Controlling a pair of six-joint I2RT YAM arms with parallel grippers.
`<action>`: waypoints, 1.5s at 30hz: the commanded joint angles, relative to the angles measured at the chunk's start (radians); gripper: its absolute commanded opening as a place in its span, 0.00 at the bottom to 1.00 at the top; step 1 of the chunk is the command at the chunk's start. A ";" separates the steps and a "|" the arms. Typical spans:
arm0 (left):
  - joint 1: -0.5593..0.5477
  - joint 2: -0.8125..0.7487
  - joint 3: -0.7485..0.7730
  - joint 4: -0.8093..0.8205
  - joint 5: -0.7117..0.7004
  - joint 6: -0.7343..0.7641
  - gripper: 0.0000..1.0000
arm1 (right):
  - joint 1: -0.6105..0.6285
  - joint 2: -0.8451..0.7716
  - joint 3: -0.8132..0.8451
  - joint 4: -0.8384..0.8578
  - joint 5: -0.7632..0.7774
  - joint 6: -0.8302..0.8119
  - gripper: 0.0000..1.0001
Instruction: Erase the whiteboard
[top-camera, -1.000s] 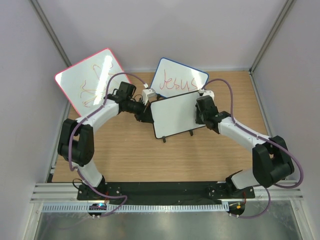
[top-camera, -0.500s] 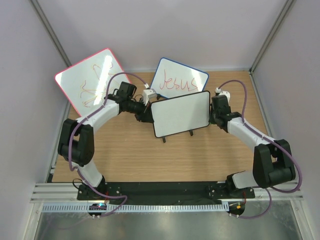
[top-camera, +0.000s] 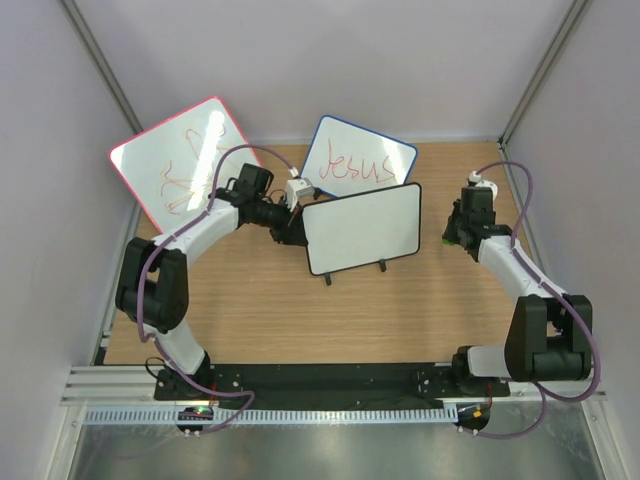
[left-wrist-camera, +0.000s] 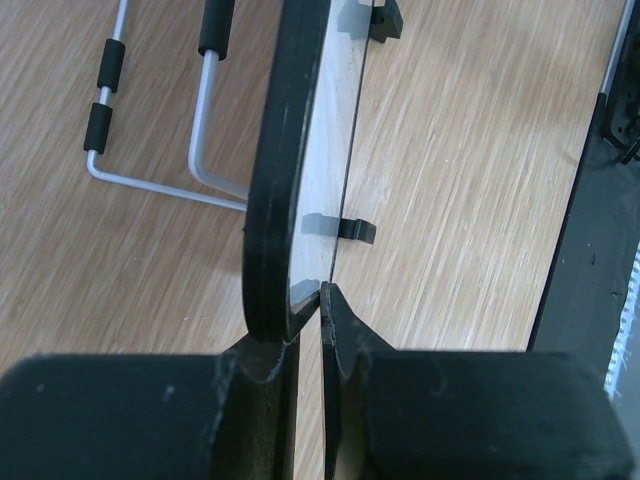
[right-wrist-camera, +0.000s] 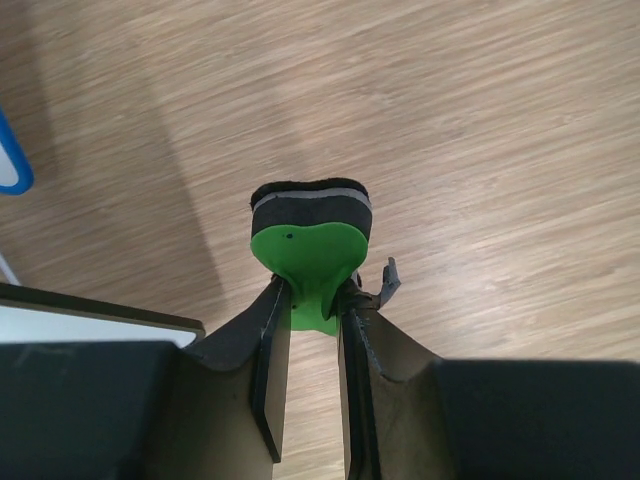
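Top external view showed the left gripper (top-camera: 297, 232) clamped on the standing whiteboard's (top-camera: 362, 228) left edge; well apart, the right gripper (right-wrist-camera: 311, 295) pinched a green eraser (right-wrist-camera: 310, 238).

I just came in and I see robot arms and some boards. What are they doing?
The left arm holds the black-framed whiteboard by its left edge, jaws shut on the frame. The right arm grips a green eraser in its jaws, off to the right and apart from the board. The board's face looks blank. Behind it, the pink-framed board and blue-framed board have writing on them.
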 joint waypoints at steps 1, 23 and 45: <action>-0.003 -0.007 0.021 0.009 -0.088 0.062 0.00 | -0.023 0.001 0.015 -0.015 -0.091 -0.011 0.23; 0.032 -0.039 0.059 -0.143 -0.158 0.139 0.00 | -0.014 -0.011 0.000 -0.021 -0.148 -0.024 0.43; 0.035 0.078 0.099 -0.139 -0.176 0.102 0.00 | 0.450 0.113 -0.034 0.057 -0.091 -0.018 0.50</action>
